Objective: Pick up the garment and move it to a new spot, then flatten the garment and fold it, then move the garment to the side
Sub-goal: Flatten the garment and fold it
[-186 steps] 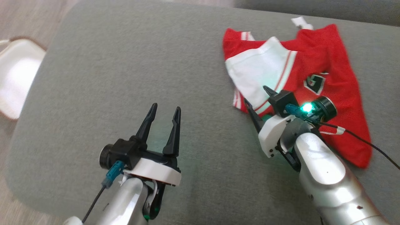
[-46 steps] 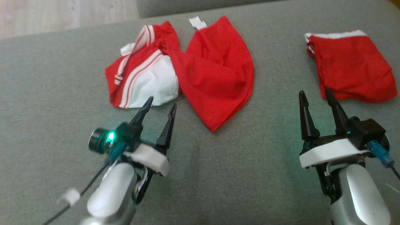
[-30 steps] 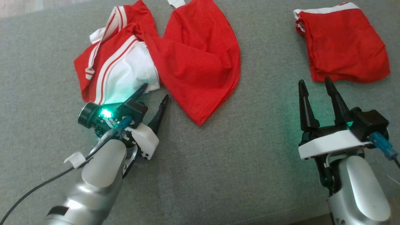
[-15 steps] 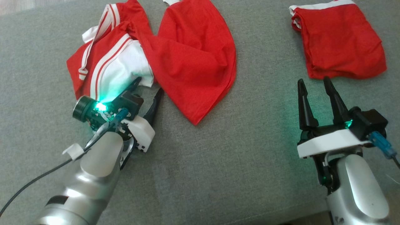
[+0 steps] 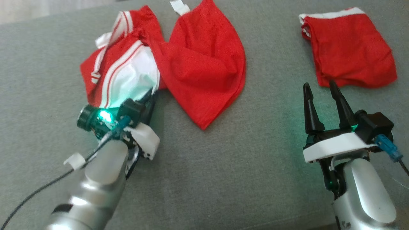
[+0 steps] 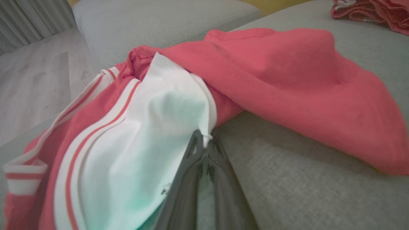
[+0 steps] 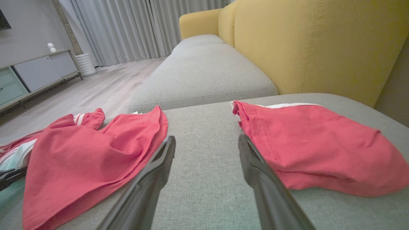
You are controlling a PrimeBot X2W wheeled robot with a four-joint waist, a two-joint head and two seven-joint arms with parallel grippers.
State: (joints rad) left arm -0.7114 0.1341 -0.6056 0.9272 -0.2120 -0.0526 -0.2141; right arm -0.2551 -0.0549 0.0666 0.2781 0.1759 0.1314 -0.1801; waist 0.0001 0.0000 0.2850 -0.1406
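The left gripper (image 6: 204, 145) has its fingers pinched together on the white corner of the crumpled red-and-white garment (image 5: 201, 64); that garment lies toward the left of the grey cushion (image 5: 243, 166). The right gripper (image 5: 319, 85) hovers with fingers spread wide over bare cushion, just short of a second red garment (image 5: 348, 51).

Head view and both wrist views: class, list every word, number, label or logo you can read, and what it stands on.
No readable text anywhere.
The white tag at the top edge of the garment: too small to read.
The dark specks on its white panel, left wrist view: too blurred to read.
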